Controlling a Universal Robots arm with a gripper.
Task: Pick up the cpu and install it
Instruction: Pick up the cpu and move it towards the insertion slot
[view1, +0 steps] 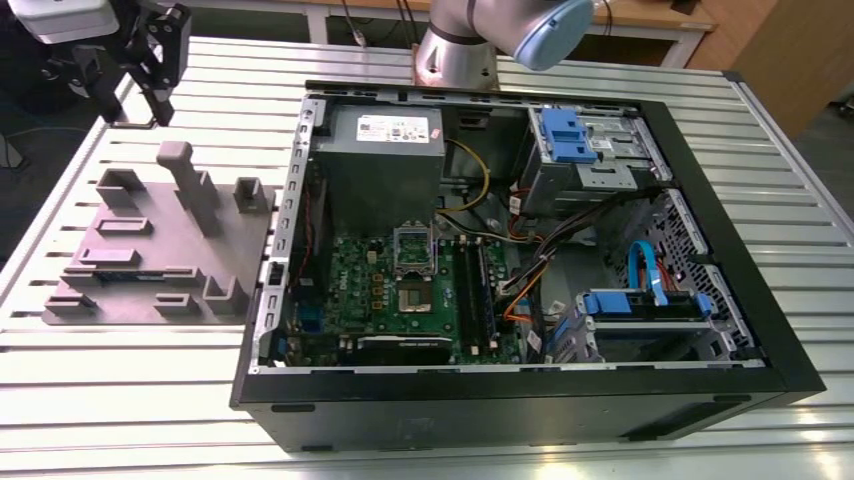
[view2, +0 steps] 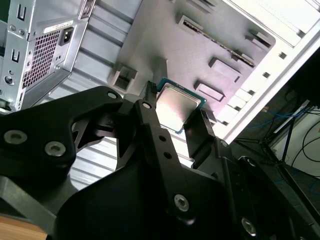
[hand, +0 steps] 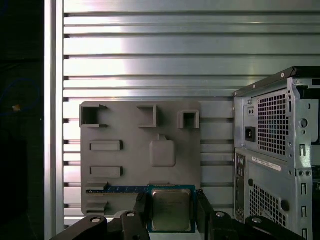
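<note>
- Aloft outside the case (view1: 534, 400), my gripper (hand: 171, 222) clamps the cpu (hand: 171, 207) by two opposite edges, over the grey tray (hand: 130, 165) beside the case.
- Best carried level and slowly, I judge, with the grip unchanged; the board (view1: 354, 270) lies low inside the case.

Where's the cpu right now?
In the first wrist view the cpu sits clamped in the gripper, seen against an edge of the grey fixture plate, with the computer case beside the plate.
</note>
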